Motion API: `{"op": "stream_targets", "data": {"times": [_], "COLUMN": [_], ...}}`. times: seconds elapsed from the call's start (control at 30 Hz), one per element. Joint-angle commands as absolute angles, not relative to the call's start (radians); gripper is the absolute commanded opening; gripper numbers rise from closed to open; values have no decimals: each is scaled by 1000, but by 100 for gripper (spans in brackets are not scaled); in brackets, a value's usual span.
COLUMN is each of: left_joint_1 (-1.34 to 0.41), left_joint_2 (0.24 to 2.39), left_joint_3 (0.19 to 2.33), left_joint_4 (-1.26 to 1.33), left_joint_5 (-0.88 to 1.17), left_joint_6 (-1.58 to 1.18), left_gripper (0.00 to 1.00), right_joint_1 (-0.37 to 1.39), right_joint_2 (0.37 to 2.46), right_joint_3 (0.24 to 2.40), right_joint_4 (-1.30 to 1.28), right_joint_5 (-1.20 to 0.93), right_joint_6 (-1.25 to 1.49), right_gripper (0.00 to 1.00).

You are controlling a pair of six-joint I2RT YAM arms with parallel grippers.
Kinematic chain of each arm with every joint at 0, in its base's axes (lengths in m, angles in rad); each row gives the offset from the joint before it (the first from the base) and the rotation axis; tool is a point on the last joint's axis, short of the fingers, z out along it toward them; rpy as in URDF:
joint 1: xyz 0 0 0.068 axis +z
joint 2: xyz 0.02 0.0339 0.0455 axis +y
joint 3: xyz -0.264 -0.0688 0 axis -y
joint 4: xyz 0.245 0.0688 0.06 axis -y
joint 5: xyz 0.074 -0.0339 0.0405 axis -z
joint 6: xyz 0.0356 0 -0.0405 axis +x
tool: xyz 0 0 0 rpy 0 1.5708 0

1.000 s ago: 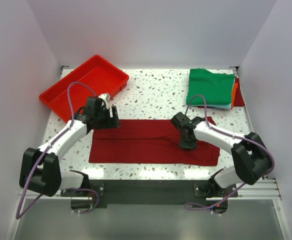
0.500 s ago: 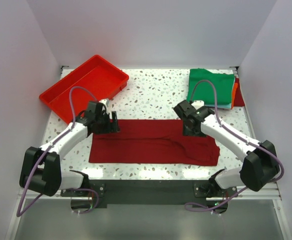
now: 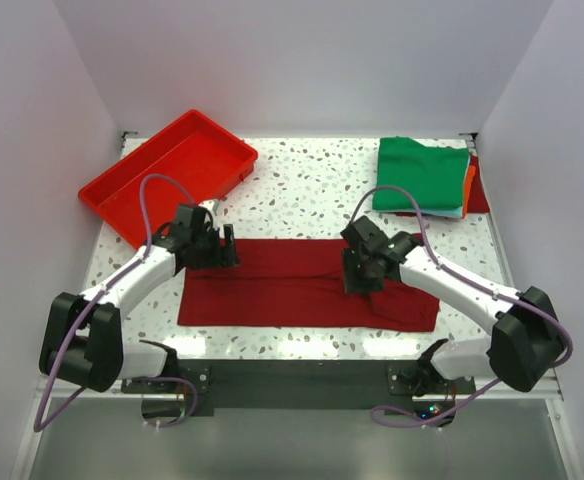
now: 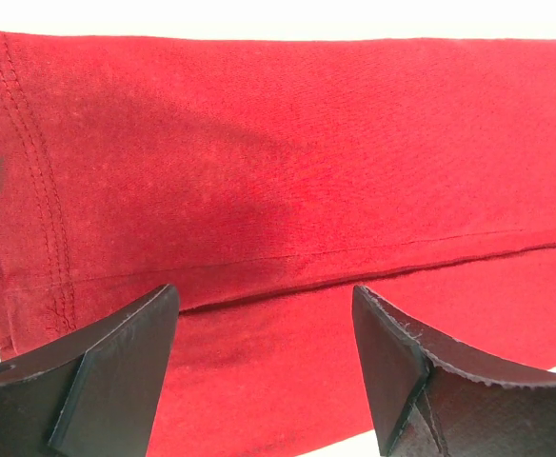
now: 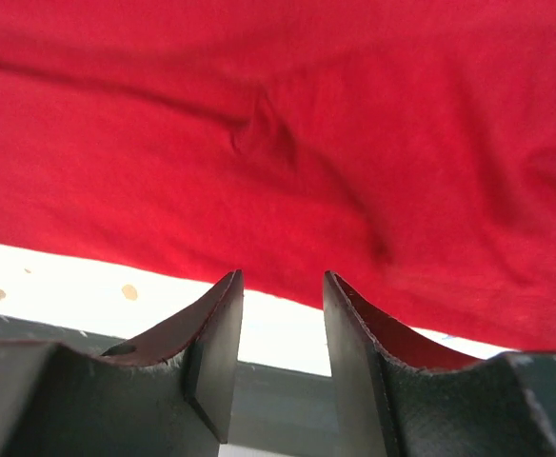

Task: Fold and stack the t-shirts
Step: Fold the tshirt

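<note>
Wide view first: the speckled table (image 3: 312,195) fills the stage, and stretched across its near half lies the dark red t-shirt (image 3: 282,295), folded into one long flat band running left to right between the two arms. On the left wrist camera its stitched hem runs down the left side and a fold line crosses the cloth (image 4: 287,152).

Far left corner, the red tray (image 3: 122,190) sits at an angle, well apart from the shirt. Far right corner, there's the stack of folded shirts, the green t-shirt (image 3: 422,172) on top, with an orange edge (image 3: 469,182) and a red edge (image 3: 479,195) peeking out on its right side.

Now the arms. The left gripper (image 3: 227,246) is at the far left corner of the dark red shirt, jaws spread wide (image 4: 264,295), nothing between them, cloth just below. The right gripper (image 3: 356,278) hangs over the shirt's right half, jaws drawn in to a narrow gap (image 5: 281,278), and that gap is bare, no cloth pinched
</note>
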State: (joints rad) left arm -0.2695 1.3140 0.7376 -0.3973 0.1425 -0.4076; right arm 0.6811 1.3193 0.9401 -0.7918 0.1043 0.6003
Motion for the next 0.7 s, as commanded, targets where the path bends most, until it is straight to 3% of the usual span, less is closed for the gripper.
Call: {"op": "stream_targets", "data": {"times": [0.0, 0.67], "left_joint_1": [-270, -270], "left_joint_2": [1318, 1316], "left_joint_3": [729, 716], "left_joint_4": [-350, -353], "left_joint_5": [147, 135], "left_joint_6": [-388, -377], "left_gripper": [79, 79], "right_joint_1": [687, 672], "right_joint_2": [1336, 1405], "right_joint_3": [905, 888], "right_joint_4": [-735, -867], "right_joint_5": [26, 416], "right_joint_6": [581, 696], "right_gripper": [43, 41]}}
